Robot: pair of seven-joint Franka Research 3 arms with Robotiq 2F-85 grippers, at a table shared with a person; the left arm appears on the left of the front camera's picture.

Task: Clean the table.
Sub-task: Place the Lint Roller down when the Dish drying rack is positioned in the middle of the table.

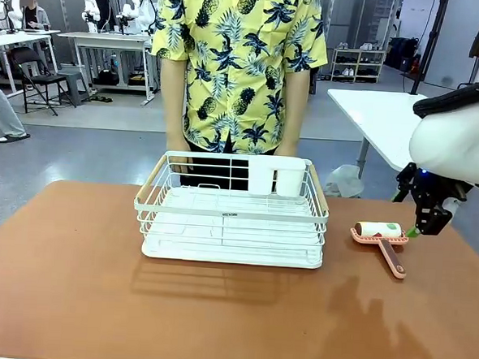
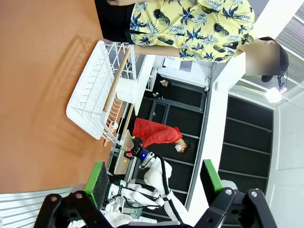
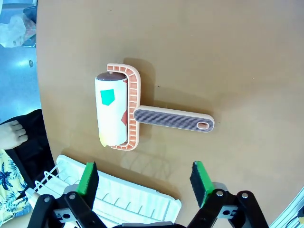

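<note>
Table [image 1: 70, 283] of reddish-brown top looks clean, with a white wire rack [image 1: 233, 216] at its middle. Right of it lies the lint roller [image 1: 380, 234]. Right gripper [image 1: 421, 231] hangs released just beside the roller; left gripper [image 2: 154, 183] is released too. Rolling seems not yet begun.

One white wire dish rack [image 1: 233, 216] with wooden handles is sitting mid-table — two white plastic cups [image 1: 274, 175] in its far right corner — and one peach-handled lint roller [image 1: 380, 236] is lying near the right edge.
</note>
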